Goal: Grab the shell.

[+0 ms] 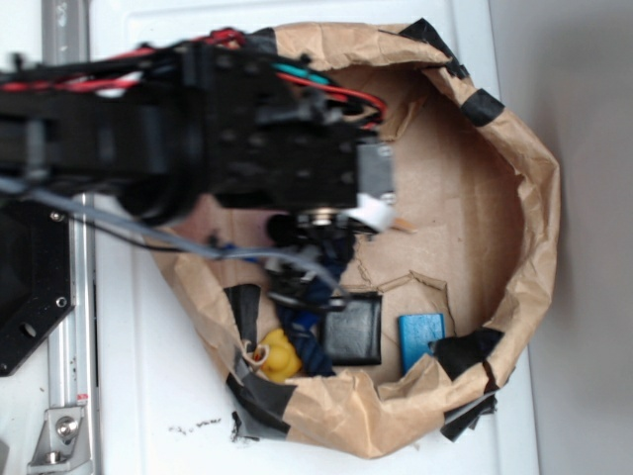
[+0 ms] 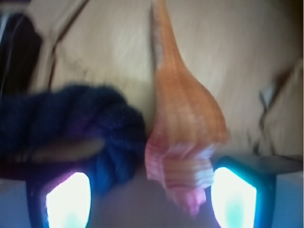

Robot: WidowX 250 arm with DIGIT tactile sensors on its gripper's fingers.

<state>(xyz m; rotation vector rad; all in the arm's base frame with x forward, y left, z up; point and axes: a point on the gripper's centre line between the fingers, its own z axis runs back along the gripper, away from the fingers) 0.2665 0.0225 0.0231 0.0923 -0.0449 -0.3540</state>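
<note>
Wrist view: shell (image 2: 183, 123) lies on brown paper, tail pointing away from the camera, pale spire between the two fingers (image 2: 235, 197). Jaws stand wide, one each side of the spire, no contact visible. Dark blue rope (image 2: 71, 133) sits just beside the shell on the left, partly over the left finger. Exterior view: arm (image 1: 188, 129) reaches over a paper bowl (image 1: 524, 188); gripper (image 1: 321, 233) is low inside it. Shell is hidden there except for its tail tip. Black square (image 1: 354, 330), blue block (image 1: 421, 338) and yellow duck (image 1: 277, 354) lie near the bowl's rim.
</note>
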